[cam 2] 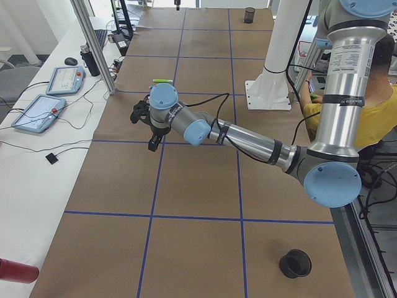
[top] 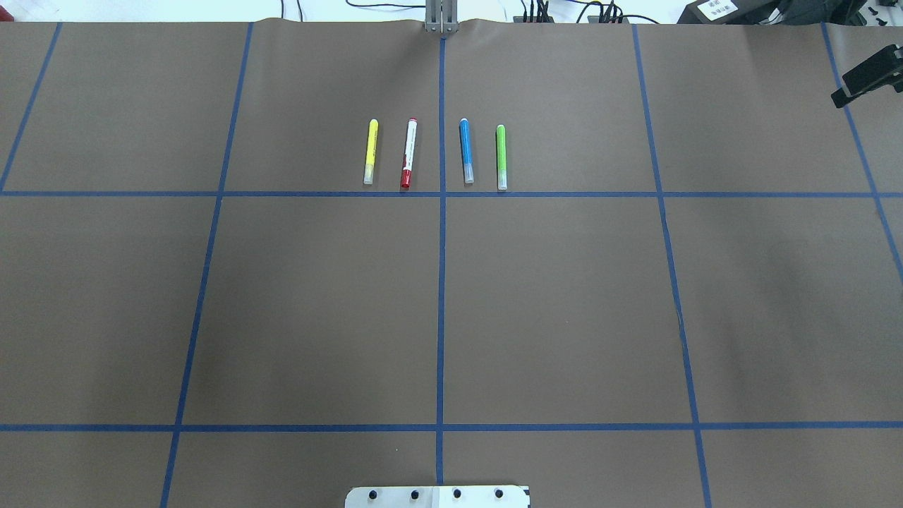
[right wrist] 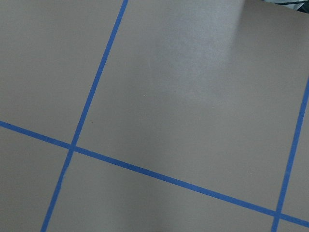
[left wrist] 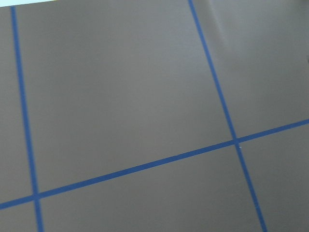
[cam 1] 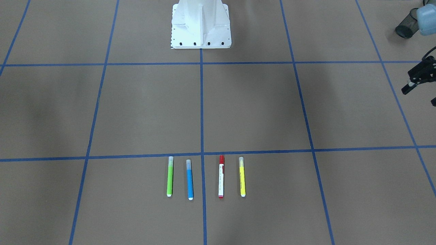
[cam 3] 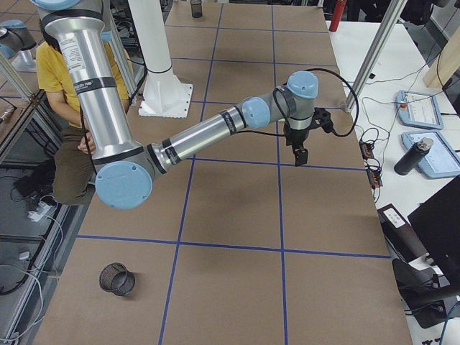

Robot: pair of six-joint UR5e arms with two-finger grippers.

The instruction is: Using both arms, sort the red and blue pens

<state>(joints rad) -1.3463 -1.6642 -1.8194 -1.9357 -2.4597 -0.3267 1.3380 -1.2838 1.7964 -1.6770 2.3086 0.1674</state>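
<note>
- Left black two-finger pincer (cam 1: 420,96) spread, empty, at front cam's edge; right pincer (cam 3: 302,154) spread too, clearest from side cam.
- White-barrelled red-capped pen (cam 1: 221,177) & bright blue pen (cam 1: 189,179) lie parallel, straddling centre blue tape line (cam 1: 202,102); wrist cams show only brown paper (left wrist: 120,96).

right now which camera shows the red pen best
The exterior front-facing view. There the red pen lies close to the camera and unobstructed, with its red cap, white barrel and red end all clear. The overhead exterior view also shows it whole, but smaller and farther off. I cannot make it out in either side view, and both wrist views miss it.
</note>
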